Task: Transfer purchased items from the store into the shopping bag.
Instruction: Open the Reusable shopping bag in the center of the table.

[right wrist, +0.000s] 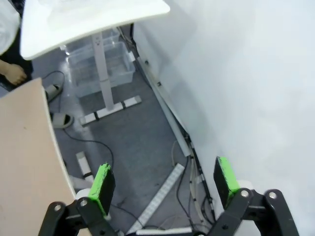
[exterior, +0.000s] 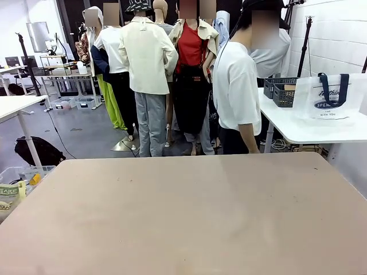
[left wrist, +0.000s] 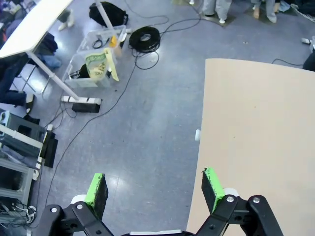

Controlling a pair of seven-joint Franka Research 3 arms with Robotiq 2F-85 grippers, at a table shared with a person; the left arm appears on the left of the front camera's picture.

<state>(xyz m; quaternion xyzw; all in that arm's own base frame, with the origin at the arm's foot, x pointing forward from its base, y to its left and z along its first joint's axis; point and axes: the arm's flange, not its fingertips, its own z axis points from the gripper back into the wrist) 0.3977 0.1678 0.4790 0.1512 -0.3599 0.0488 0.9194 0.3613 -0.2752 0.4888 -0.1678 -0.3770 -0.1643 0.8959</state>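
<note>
The shopping bag point(exterior: 328, 96), translucent white with navy strap handles and dark print, stands upright on the white side table point(exterior: 321, 130) at the far right. A person in a white T-shirt point(exterior: 236, 86) stands at that table side-on to me. My left gripper point(left wrist: 155, 189) is open over the left edge of the tan table point(left wrist: 261, 128), floor showing between its green pads. My right gripper point(right wrist: 165, 179) is open past the tan table's right edge point(right wrist: 22, 147), above the floor beside a white wall, with nothing between its fingers.
Two dark lattice baskets point(exterior: 281, 90) sit on the side table behind the bag. A clear bin point(left wrist: 93, 64) with packets, cables and a power strip lie on the floor left of my table. Under the side table stands a clear bin point(right wrist: 98, 66); cables run along the wall.
</note>
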